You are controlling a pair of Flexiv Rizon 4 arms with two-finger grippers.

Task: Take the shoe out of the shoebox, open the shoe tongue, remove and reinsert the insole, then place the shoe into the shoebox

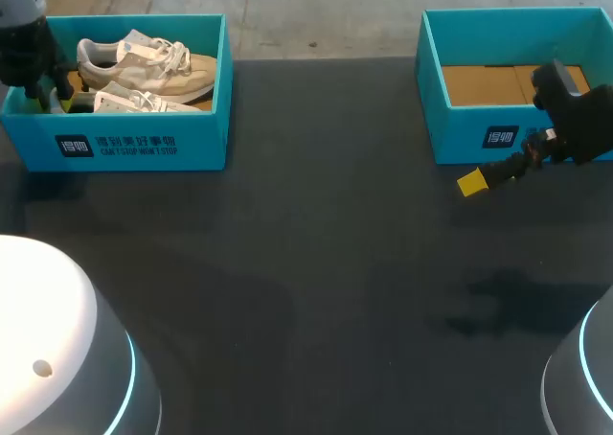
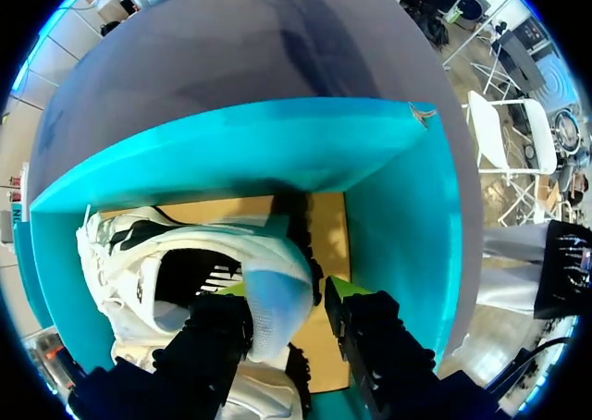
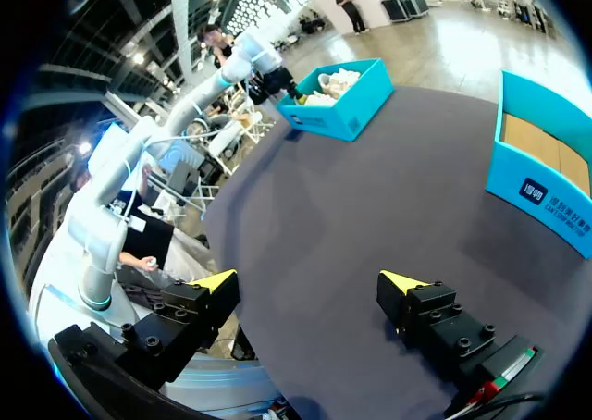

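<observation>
The teal shoebox (image 1: 144, 146) at the far left holds two pale grey-white sneakers. My left gripper (image 1: 57, 95) reaches into its left end. In the left wrist view the gripper (image 2: 285, 295) is part open around the heel of the nearer sneaker (image 2: 185, 244), one finger on each side. This sneaker (image 1: 144, 102) lies on the box's cardboard floor, beside the other sneaker (image 1: 144, 61). My right gripper (image 1: 479, 178) hangs open and empty over the table in front of the second shoebox (image 1: 460, 138). Nothing lies between its fingers in the right wrist view (image 3: 310, 286).
The second teal shoebox (image 3: 546, 184) at the far right is empty, showing only its cardboard floor. Dark table (image 1: 316, 282) stretches between the boxes. My arms' white bases (image 1: 57, 358) rise at the near corners.
</observation>
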